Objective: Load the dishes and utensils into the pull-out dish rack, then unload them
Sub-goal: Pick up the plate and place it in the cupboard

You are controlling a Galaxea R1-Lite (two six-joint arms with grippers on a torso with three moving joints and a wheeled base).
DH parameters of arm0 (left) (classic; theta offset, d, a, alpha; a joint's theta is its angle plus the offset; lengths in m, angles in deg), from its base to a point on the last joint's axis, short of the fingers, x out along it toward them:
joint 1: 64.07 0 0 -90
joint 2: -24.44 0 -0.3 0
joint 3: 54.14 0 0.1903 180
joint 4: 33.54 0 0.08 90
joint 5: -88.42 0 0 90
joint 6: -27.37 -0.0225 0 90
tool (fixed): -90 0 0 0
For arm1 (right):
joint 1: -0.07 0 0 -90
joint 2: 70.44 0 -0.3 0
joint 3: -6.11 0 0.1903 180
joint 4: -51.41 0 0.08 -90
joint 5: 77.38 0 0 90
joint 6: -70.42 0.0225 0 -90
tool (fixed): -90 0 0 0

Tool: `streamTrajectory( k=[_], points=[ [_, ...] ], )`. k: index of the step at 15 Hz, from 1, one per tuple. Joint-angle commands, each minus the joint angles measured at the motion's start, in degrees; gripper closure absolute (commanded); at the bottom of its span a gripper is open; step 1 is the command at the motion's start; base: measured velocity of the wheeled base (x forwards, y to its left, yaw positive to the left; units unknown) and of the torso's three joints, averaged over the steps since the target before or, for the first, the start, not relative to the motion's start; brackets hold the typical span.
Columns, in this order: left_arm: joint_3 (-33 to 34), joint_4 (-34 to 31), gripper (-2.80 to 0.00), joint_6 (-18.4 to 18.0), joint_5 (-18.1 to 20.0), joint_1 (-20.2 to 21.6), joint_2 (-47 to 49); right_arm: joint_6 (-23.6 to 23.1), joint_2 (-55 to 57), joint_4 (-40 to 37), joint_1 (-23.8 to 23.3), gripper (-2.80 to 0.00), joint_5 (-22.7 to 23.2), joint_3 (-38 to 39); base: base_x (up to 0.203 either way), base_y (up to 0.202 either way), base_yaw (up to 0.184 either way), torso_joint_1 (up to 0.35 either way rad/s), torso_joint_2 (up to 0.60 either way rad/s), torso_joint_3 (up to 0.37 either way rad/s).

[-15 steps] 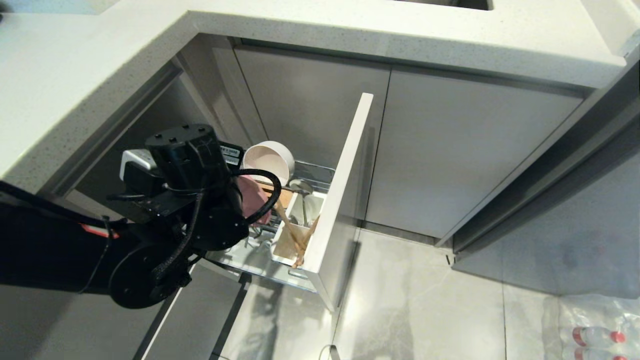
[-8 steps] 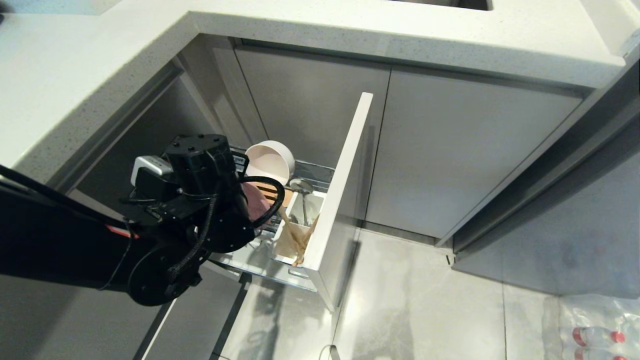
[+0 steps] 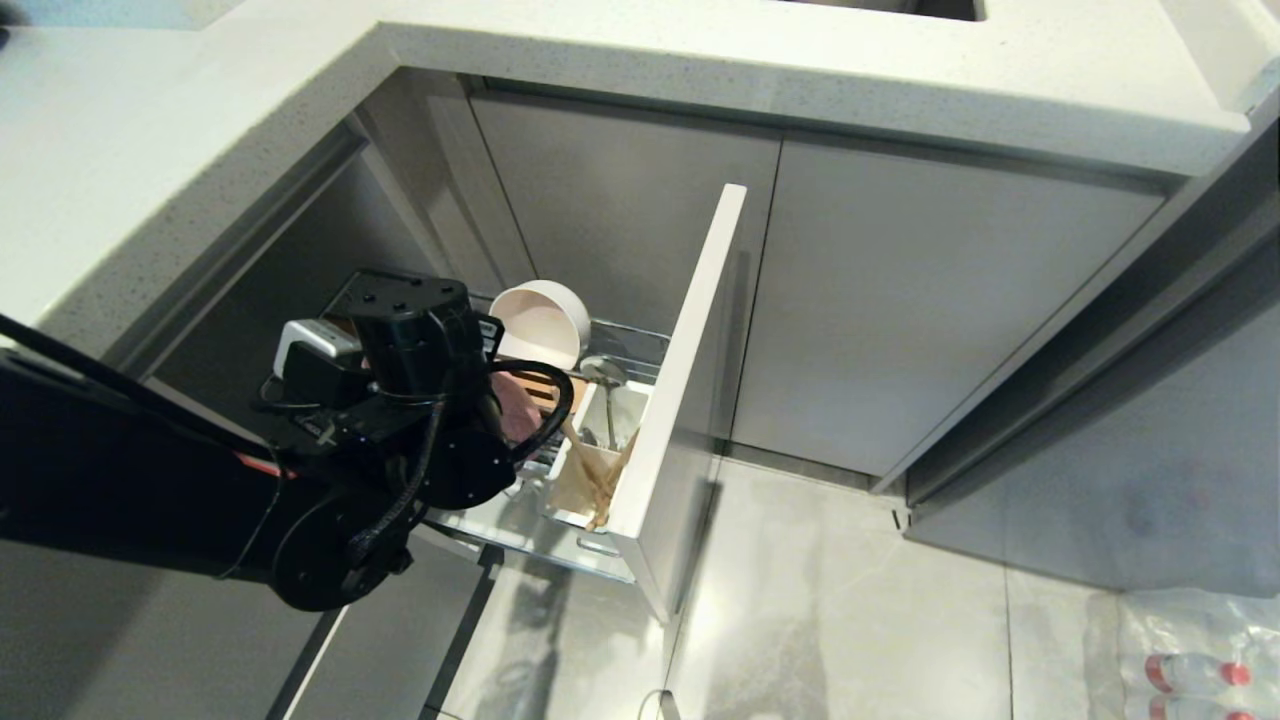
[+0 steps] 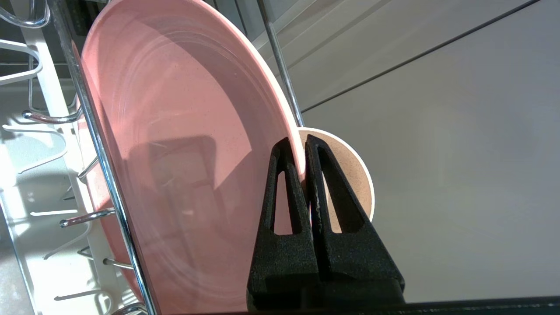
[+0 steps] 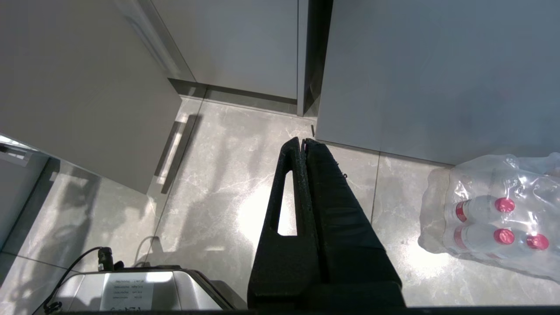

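My left gripper [image 4: 302, 146] is nearest me, at about nine o'clock in the head view, down inside the pull-out rack [image 3: 610, 350]. Its fingers are pinched tight on the rim of the pink plate [image 4: 183, 166], which stands on edge among the chrome prongs [image 4: 83, 216]. Just past it, toward three o'clock, the white utensil cup [image 3: 585, 490] sits against the rack's pale front panel [image 3: 690, 380], with the chopsticks [image 3: 598, 478] leaning in it and the spoon [image 3: 603, 374] at its far end. Farther back, at twelve, the white bowl [image 3: 538, 322] rests tilted on the wire.

So I judge everything is in the rack. I am seating the plate; unloading it, the bowl, chopsticks and spoon is all left.

My right gripper [image 5: 303, 142] hangs parked over the floor [image 5: 227, 183], fingers pressed together on nothing, a pack of water bottles [image 5: 494, 214] lying at three o'clock.
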State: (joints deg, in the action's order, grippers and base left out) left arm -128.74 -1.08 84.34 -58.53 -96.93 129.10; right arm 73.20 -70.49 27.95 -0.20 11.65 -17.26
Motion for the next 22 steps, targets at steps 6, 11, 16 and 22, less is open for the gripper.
streamTrajectory(
  k=[6, 11, 16, 22],
  points=[
    [0.0, 0.3, 0.0, 0.1, -0.2, 0.0, 0.1, 0.0, 0.0, 0.0, 0.0, 0.0, 0.0, 0.1, 0.0, 0.0, 0.0, 0.0, 0.0, 0.0],
    [0.0, 0.3, -2.8, 0.0, -0.4, 0.0, 0.0, 0.0, 0.0, 0.0, 0.0, 0.0, 0.0, 0.1, 0.0, 0.0, 0.0, 0.0, 0.0, 0.0],
    [-0.2, -4.4, -2.8, 0.0, -0.6, -0.3, -0.8, 0.0, 0.0, 0.0, 0.0, 0.0, 0.0, 0.1, 0.0, 0.0, 0.0, 0.0, 0.0, 0.0],
    [-1.6, -11.5, -2.8, 0.0, -2.3, -3.4, -6.3, 0.0, 0.0, 0.0, 0.0, 0.0, 0.0, 0.1, 0.0, 0.0, 0.0, 0.0, 0.0, 0.0]
  ],
)
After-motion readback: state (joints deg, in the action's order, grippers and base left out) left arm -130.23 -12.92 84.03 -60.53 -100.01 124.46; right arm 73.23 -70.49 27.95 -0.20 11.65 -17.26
